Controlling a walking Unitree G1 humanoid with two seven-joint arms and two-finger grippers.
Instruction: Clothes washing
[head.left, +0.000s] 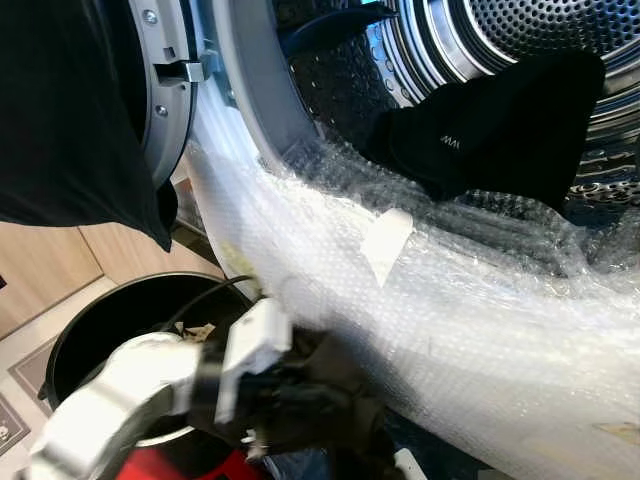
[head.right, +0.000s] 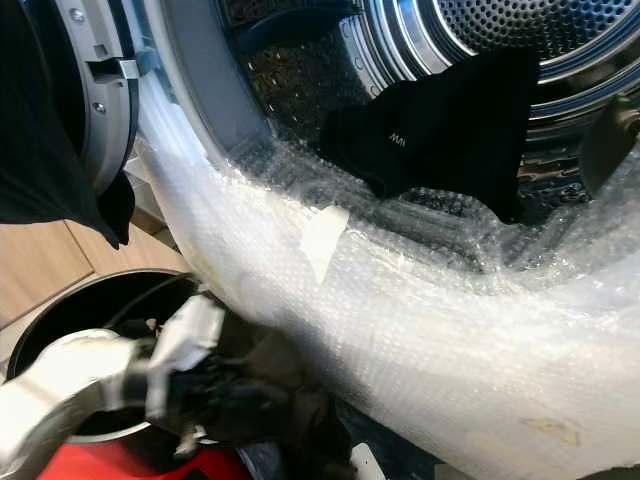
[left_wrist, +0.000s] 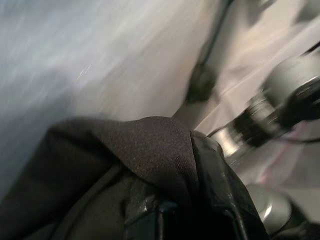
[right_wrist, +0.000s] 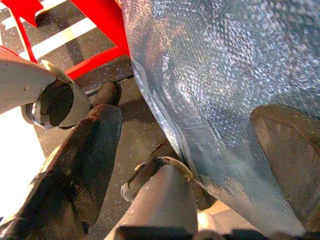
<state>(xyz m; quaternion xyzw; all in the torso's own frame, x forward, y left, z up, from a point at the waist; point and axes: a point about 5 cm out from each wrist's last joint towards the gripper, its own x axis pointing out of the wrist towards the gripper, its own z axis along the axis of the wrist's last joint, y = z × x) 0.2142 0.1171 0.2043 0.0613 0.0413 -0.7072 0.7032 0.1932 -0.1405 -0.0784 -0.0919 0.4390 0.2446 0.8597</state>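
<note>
The washing machine drum (head.left: 520, 30) stands open ahead, with bubble wrap (head.left: 450, 320) draped over its lower rim. A black garment (head.left: 500, 125) lies inside the drum at the opening. My left gripper (head.left: 300, 395) is low, just below the bubble wrap, shut on a dark crumpled garment (head.left: 335, 385). In the left wrist view that dark fabric (left_wrist: 145, 150) is pinched between the fingers. My right gripper (right_wrist: 187, 115) hangs low beside the bubble wrap (right_wrist: 220, 75), open, with nothing between its fingers (right_wrist: 85, 165).
A black round basket (head.left: 120, 310) sits at lower left, under my left arm (head.left: 110, 400). Another black cloth (head.left: 70, 110) hangs over the open door (head.left: 165, 90) at upper left. A red frame (right_wrist: 100, 30) stands on the speckled floor.
</note>
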